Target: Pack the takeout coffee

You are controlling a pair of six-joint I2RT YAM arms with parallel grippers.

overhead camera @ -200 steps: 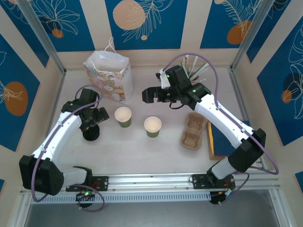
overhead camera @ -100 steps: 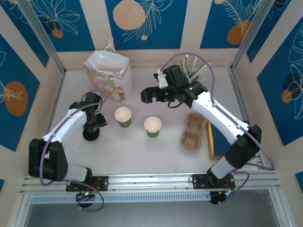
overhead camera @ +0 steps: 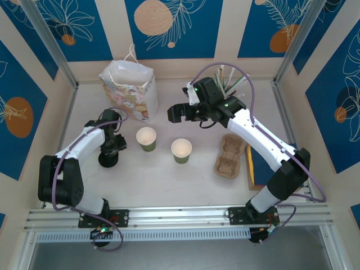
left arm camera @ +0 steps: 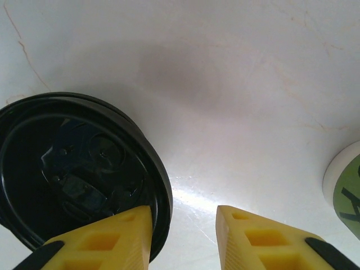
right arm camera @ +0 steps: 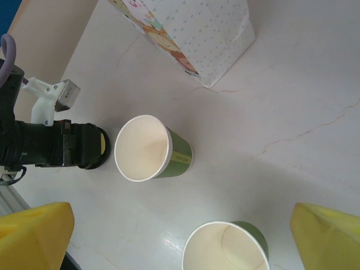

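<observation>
White table (overhead camera: 169, 183), blue floral walls (overhead camera: 191, 28).
My left gripper (left arm camera: 183, 236) slightly apart by coffee (left arm camera: 73, 169); right gripper (right arm camera: 180, 233) wide open.

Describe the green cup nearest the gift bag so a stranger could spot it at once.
Find the patterned gift bag at the far left of the table. Just in front of its right corner stands an open green cup, white inside. Its twin sits further right; this one is beside the left gripper.

The takeout coffee (overhead camera: 107, 161) stands left of a lidless green cup (overhead camera: 146, 138).
</observation>
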